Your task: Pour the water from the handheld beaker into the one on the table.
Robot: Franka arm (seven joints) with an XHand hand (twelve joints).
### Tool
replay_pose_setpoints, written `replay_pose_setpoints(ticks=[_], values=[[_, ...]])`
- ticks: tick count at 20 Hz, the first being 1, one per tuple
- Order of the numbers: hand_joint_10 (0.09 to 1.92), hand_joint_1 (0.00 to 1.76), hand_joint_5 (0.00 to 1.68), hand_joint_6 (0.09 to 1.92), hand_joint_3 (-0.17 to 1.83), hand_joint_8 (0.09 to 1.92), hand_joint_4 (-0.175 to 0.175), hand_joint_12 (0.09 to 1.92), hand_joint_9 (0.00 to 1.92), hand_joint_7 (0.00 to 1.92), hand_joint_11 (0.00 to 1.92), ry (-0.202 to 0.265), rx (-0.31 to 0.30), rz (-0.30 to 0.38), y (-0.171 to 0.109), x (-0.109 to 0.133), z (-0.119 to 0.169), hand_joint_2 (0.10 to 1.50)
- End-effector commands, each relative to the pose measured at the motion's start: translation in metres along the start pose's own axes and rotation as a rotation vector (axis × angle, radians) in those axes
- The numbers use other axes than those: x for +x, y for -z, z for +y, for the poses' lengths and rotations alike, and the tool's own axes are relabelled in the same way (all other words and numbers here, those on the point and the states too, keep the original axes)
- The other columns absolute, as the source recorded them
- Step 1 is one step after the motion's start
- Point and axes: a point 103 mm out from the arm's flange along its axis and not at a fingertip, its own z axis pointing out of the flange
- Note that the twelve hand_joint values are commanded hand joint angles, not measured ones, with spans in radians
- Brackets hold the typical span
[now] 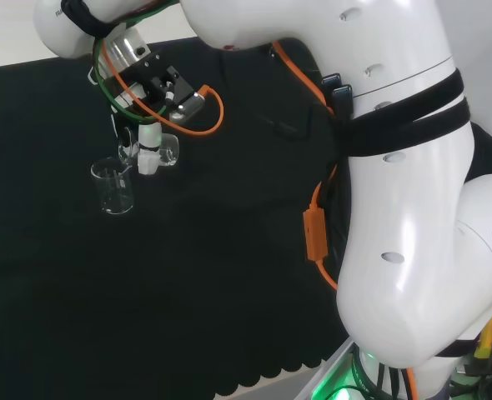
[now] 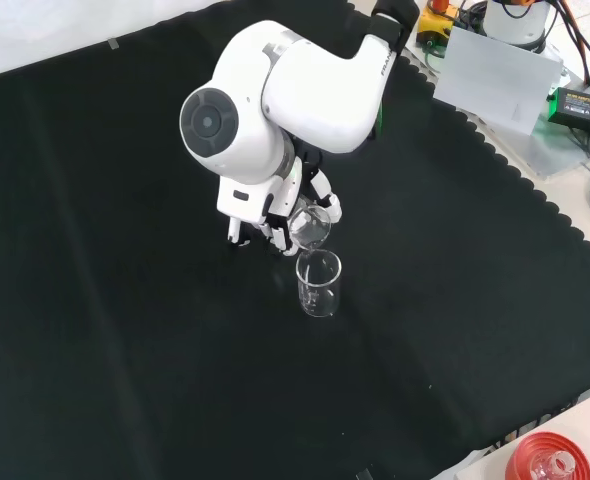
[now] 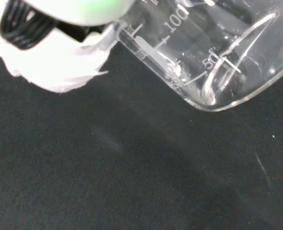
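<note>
On the black cloth (image 2: 125,300), front view: two clear beakers. One standing beaker (image 2: 318,284) sits upright mid-cloth; one held beaker (image 2: 310,226), at its 12 o'clock, is tilted toward it, just above its rim. The hand (image 2: 275,222) grasps the held beaker. Bare cloth lies all around, the scalloped edge well off at 1 to 2 o'clock.

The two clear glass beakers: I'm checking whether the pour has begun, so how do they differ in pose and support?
The clear glass beaker in the hand is tilted and off the cloth, gripped by the black and white hand. The clear glass beaker on the table stands upright and untouched on the black cloth, below the held one's rim. Both are transparent.
</note>
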Motion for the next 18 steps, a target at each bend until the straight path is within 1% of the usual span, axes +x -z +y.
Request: replay_pose_setpoints(ticks=[1,10,18], values=[[0.09,1.13,1.32,0.54,0.56,0.09,0.175,1.32,1.52,1.88,0.31,0.003,0.010,-0.024,0.003,0.003,-0.002,0.69],[0.09,1.13,1.32,0.54,0.56,0.09,0.175,1.32,1.52,1.88,0.31,0.009,0.024,-0.035,0.009,0.009,-0.002,0.69],[0.09,1.13,1.32,0.55,0.56,0.09,0.175,1.32,1.52,1.88,0.30,0.000,0.043,-0.051,0.012,0.013,-0.003,0.69]])
